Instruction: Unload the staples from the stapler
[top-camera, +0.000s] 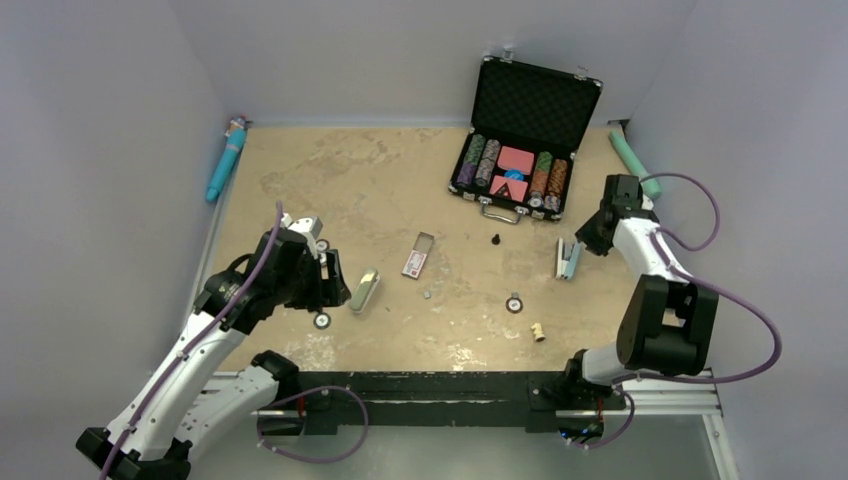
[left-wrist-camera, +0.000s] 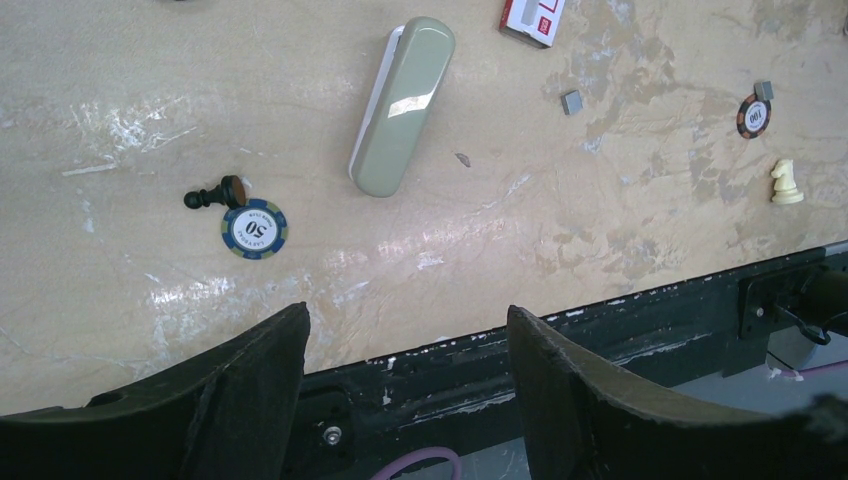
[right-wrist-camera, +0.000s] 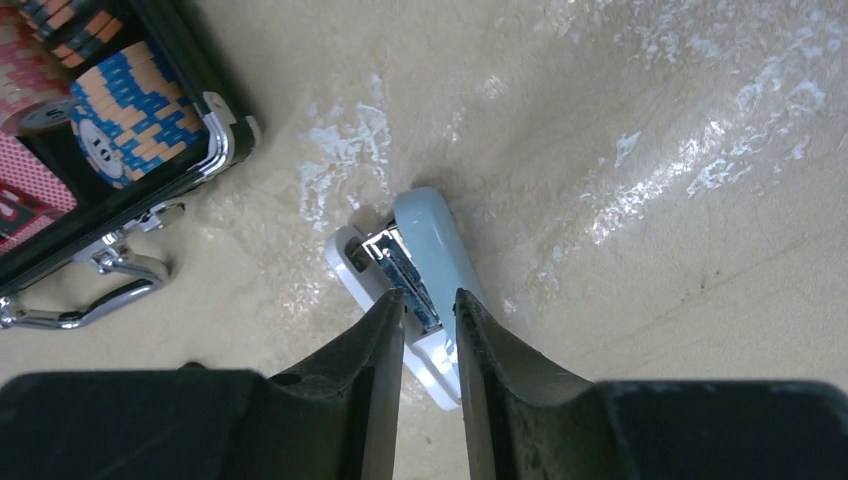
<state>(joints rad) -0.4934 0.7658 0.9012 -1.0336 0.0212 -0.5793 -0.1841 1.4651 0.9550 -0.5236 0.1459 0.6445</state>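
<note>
Teal and long, a tube (top-camera: 226, 160) lies at the wall far left of the stapler (top-camera: 568, 258). Nearer it, though still well to its left, the left gripper (top-camera: 338, 290) hovers with its fingers spread wide and nothing between them. Its wrist camera shows what the overhead view only hints at: a black pawn (left-wrist-camera: 212, 195) touching a blue chip marked 50 (left-wrist-camera: 254, 229), with a silver-olive metal piece (left-wrist-camera: 402, 105) beside them. A red-and-white box (top-camera: 417, 258) sits between that piece and the stapler. The pale-blue stapler lies on the table (top-camera: 400, 180), just in front of the open chip case (top-camera: 525, 130). The right wrist view shows it splayed open, with the right gripper (right-wrist-camera: 430, 310) drawn narrow and apparently pinching its inner part.
</note>
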